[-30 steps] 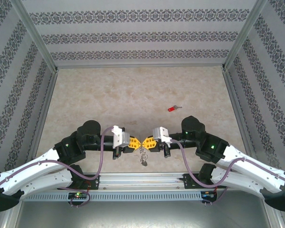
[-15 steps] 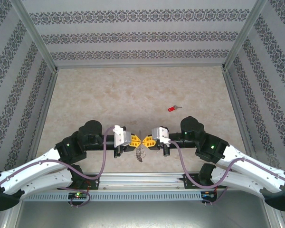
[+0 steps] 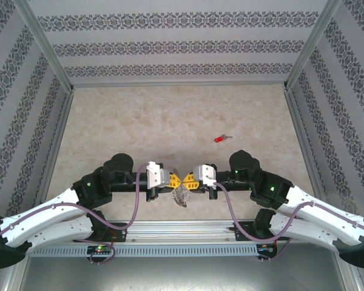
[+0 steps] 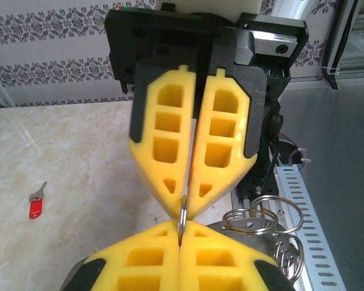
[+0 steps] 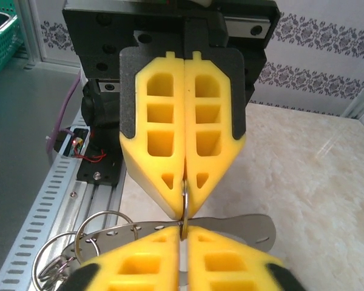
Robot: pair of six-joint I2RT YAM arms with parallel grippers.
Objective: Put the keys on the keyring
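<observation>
Left arm (image 3: 45, 221) and right arm (image 3: 318, 212) folded low, elbows out, forearms turned inward, wrists level. Grippers meet tip to tip. Left gripper (image 5: 184, 209) pinches keyring (image 4: 182, 219) wire, jaws fully together. Right gripper (image 4: 183, 205): narrow slit between jaws, wire between the tips, grip uncertain

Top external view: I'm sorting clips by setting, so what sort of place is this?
Most likely a purpose-built robot test cell, not a home: wallpapered panels held in an aluminium frame box in a marble-look table, and a slotted cable tray runs along its near edge.
</observation>
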